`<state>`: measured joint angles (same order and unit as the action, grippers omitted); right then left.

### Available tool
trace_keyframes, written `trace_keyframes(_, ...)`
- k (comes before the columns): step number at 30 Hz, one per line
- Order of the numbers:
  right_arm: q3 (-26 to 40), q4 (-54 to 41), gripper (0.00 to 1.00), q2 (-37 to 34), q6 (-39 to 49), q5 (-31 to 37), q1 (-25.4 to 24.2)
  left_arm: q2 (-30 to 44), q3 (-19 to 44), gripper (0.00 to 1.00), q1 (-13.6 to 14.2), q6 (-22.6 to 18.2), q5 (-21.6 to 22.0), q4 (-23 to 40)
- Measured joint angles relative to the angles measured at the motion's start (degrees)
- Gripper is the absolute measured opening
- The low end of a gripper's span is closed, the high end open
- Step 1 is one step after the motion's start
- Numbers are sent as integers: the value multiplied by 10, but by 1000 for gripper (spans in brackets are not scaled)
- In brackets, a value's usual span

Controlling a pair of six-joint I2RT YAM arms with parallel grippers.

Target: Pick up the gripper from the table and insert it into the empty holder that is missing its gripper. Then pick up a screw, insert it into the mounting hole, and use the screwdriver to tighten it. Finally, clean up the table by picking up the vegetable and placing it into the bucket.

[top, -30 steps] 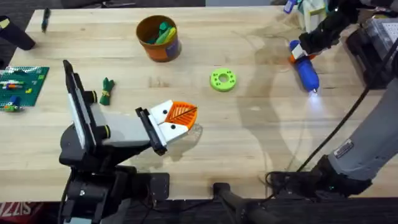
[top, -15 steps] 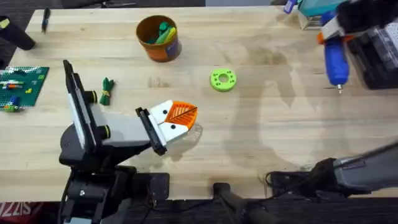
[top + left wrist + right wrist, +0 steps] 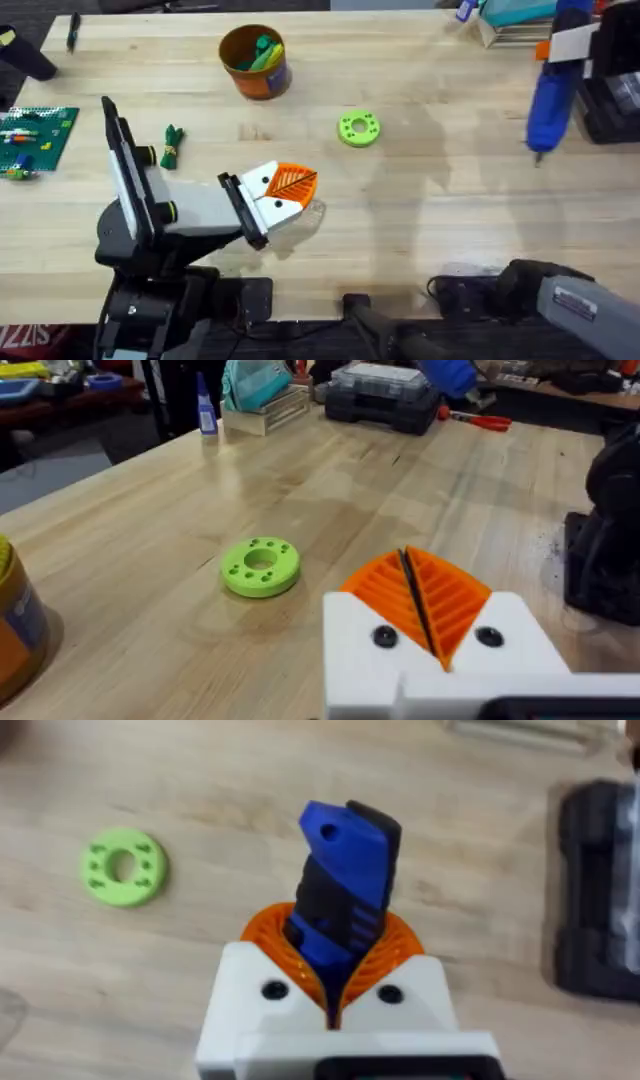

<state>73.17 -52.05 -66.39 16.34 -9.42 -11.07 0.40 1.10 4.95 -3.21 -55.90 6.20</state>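
Right claw (image 3: 335, 982) pinches the screwdriver (image 3: 343, 885) (airborne); left claw (image 3: 425, 610) pressed together.

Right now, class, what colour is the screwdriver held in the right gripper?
Blue with a black grip section, clearest in the right wrist view: the screwdriver sits clamped in the right gripper.
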Motion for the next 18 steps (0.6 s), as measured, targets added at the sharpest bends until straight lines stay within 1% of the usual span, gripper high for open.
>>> trace_keyframes(5,-88,99,28,74,-33,-75,4,0,0,1,0,0,0,0)
trace_keyframes(8,-128,156,28,102,-63,-109,19,0,0,1,0,0,0,0)
trace_keyframes(10,-151,181,28,113,-79,-132,36,0,0,1,0,0,0,0)
trace_keyframes(13,-173,185,28,117,-95,-153,70,0,0,1,0,0,0,0)
trace_keyframes(18,-185,190,28,117,-102,-164,143,0,0,1,0,0,0,0)
